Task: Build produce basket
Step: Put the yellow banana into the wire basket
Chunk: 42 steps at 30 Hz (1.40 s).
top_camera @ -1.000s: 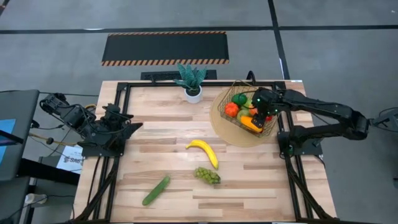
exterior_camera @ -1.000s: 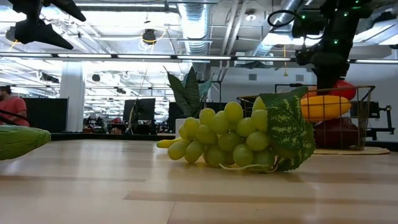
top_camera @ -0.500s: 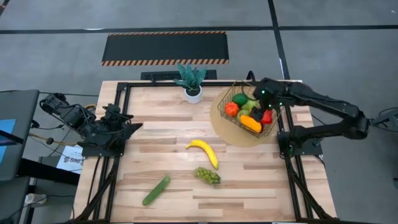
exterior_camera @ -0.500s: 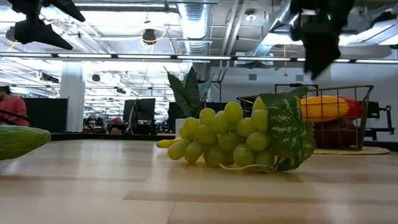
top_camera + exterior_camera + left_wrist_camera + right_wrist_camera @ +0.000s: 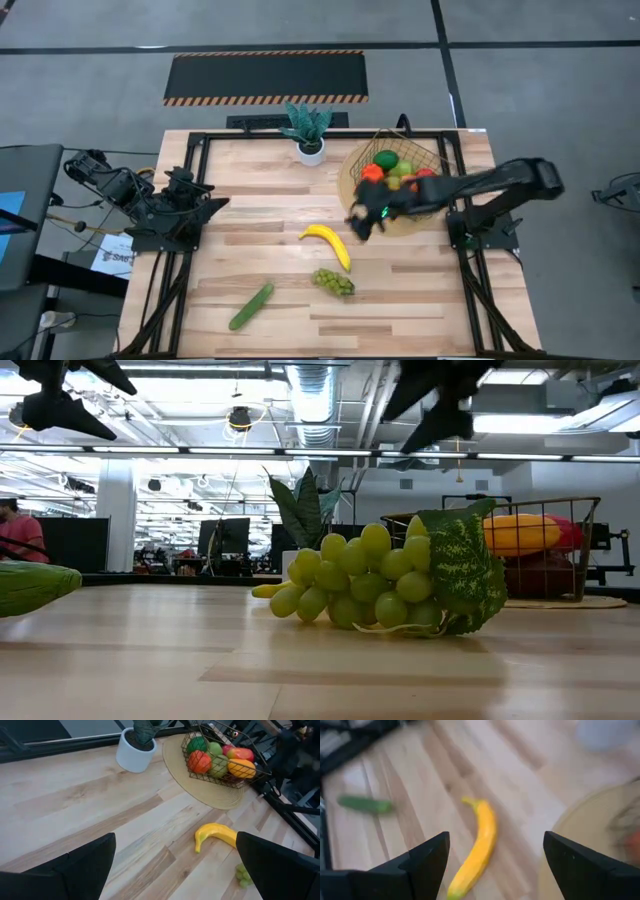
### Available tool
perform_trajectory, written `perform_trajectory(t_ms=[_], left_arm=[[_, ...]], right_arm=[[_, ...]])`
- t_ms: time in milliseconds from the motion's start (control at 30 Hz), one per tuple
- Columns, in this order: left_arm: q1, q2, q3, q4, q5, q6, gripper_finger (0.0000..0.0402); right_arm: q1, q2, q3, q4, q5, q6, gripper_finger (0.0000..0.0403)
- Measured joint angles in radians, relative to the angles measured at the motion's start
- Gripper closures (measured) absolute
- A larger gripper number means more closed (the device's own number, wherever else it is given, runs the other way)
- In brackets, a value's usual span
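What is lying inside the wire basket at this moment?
The basket holds an orange, a green pear, a red apple and an orange-yellow pepper. Anything beneath them is covered.

A gold wire-mesh basket [image 5: 227,757] of mixed toy produce sits on a round tan mat [image 5: 212,795]; a yellow banana [image 5: 215,835] lies at its 7 to 8 o'clock, well apart.

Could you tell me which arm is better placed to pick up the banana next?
The right. Its open, empty gripper hangs just beside the banana, which fills its wrist view, with the basket close behind. The left gripper waits at the table's left edge, farther off.
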Motion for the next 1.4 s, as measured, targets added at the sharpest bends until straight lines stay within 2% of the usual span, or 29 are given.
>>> perform_trajectory(t_ms=[233,500,633,933,1067,1167,1267,1400], left_arm=[[0.0,0.0,0.0,-0.004,0.0,0.001,0.0003],[0.0,0.002,0.0,-0.006,0.0,0.002,0.0003],[0.0,0.002,0.0,-0.008,0.0,0.002,0.0003],[0.0,0.002,0.0,-0.009,-0.01,0.0,0.0003],[0.0,0.002,0.0,-0.009,-0.01,0.0,0.0003],[0.0,0.002,0.0,-0.01,-0.01,-0.008,0.0003],[0.0,0.002,0.0,-0.011,-0.01,-0.01,0.0003],[0.0,0.002,0.0,-0.011,-0.011,-0.012,0.0003]], right_arm=[[0.088,0.253,0.0,0.047,0.091,0.144,0.0066],[0.104,0.397,0.0,0.134,0.074,0.15,0.0066],[0.103,0.428,0.0,0.162,0.042,0.15,0.0068],[0.098,0.476,0.0,0.149,0.038,0.149,0.007],[0.094,0.519,0.001,0.177,-0.023,0.149,0.007],[0.102,0.538,0.003,0.183,-0.025,0.151,0.0072],[0.108,0.528,0.004,0.17,-0.011,0.15,0.0088],[0.109,0.481,0.027,0.122,0.009,0.142,0.0138]])
